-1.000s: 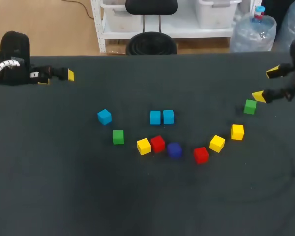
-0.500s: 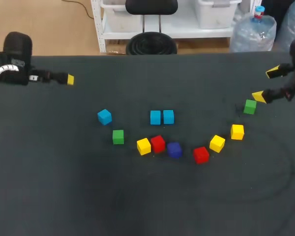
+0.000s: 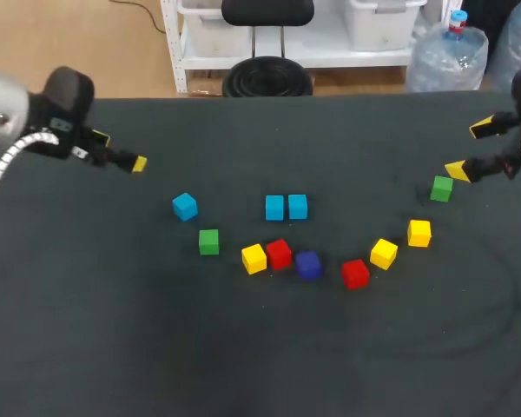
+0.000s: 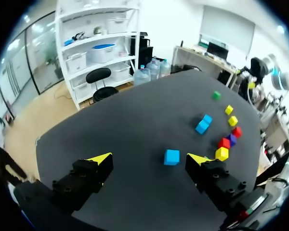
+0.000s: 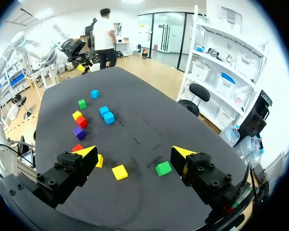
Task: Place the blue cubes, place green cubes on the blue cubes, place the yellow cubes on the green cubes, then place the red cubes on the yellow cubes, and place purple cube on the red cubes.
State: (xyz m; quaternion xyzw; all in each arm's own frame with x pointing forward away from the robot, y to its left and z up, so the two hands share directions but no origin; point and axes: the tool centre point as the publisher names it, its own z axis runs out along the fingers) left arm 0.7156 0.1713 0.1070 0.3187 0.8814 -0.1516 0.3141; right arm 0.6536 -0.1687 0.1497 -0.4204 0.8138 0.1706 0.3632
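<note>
Two blue cubes (image 3: 286,208) sit side by side at mid-table, and a third blue cube (image 3: 184,206) lies alone to their left. Green cubes (image 3: 208,241) (image 3: 442,188), yellow cubes (image 3: 253,258) (image 3: 383,253) (image 3: 419,233), red cubes (image 3: 279,254) (image 3: 355,273) and a purple cube (image 3: 307,265) form an arc in front. My left gripper (image 3: 122,152) (image 4: 149,159) is open and empty, up-left of the lone blue cube (image 4: 172,157). My right gripper (image 3: 469,148) (image 5: 135,151) is open and empty, just right of the green cube (image 5: 163,168).
The dark table (image 3: 260,356) has bare room along its front and far side. In the right wrist view a yellow cube (image 5: 119,172) lies beside the green one, ahead of the fingers.
My left arm has swung right and forward, bringing its gripper nearer the lone blue cube. The right arm and all cubes have stayed put.
</note>
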